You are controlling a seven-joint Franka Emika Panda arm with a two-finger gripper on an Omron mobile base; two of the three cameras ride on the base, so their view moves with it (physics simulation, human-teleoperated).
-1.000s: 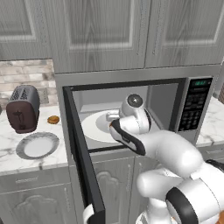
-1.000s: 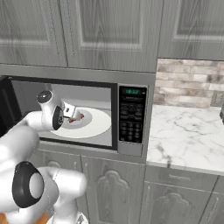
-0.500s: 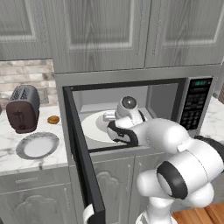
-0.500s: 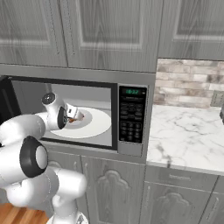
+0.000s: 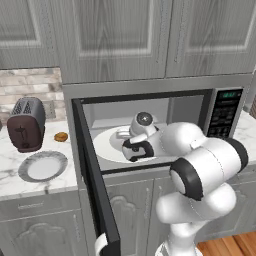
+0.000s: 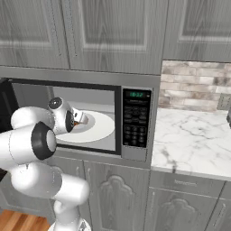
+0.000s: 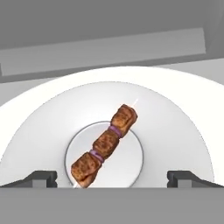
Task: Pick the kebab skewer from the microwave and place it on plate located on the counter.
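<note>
The kebab skewer (image 7: 105, 144) lies slantwise on a small dish (image 7: 131, 157) at the middle of the white turntable (image 7: 175, 113) inside the microwave (image 5: 225, 110). My gripper (image 7: 112, 179) is open just above it, one dark fingertip (image 7: 41, 178) on each side of the dish, touching nothing. From the left base view the hand (image 5: 137, 145) is inside the microwave cavity over the turntable (image 5: 107, 145). The plate (image 5: 42, 166), grey-rimmed and bare, sits on the counter (image 5: 15, 180) left of the microwave.
The microwave door (image 5: 92, 190) hangs open toward me, between the cavity and the plate. A dark-red toaster (image 5: 26, 131) and a small brown bun (image 5: 61, 136) stand behind the plate. More marble counter (image 6: 194, 140) stretches right of the microwave.
The hand has pushed deeper into the microwave and dropped lower over the turntable, with the elbow swinging in behind it. The jaws stayed open; the skewer has not moved.
</note>
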